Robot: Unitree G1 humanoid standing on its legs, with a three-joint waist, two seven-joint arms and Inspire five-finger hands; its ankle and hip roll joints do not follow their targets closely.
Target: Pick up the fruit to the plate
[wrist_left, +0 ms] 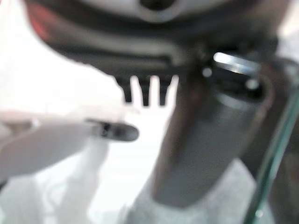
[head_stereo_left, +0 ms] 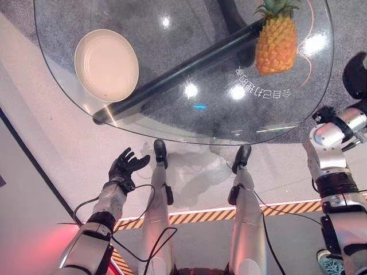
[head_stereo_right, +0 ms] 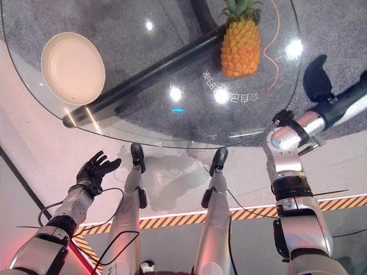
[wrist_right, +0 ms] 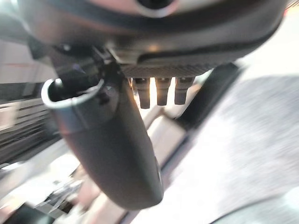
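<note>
Standing upright on the far right part of the round glass table (head_stereo_left: pixel 74 97), the pineapple (head_stereo_left: pixel 276 43) shows a rough orange-yellow rind and a green spiky crown, and nothing touches it. White printed characters (head_stereo_left: pixel 262 89) lie on the glass just in front of it. A black tube (head_stereo_left: pixel 172 74) seen through the glass runs aslant under the tabletop between the fruit and the plate (head_stereo_left: pixel 106 65), which sits well apart at the table's left side; it is cream, round, smooth and bare. Open glass lies between the two. The left hand (head_stereo_left: pixel 125 165) hangs below the table's near edge, fingers spread and holding nothing. The right hand (head_stereo_right: pixel 319 77) is raised beside the table's right rim, dark against the grey floor; its fingers are apart. A yellow-and-black striped strip (head_stereo_left: pixel 200 216) crosses the pale floor.
</note>
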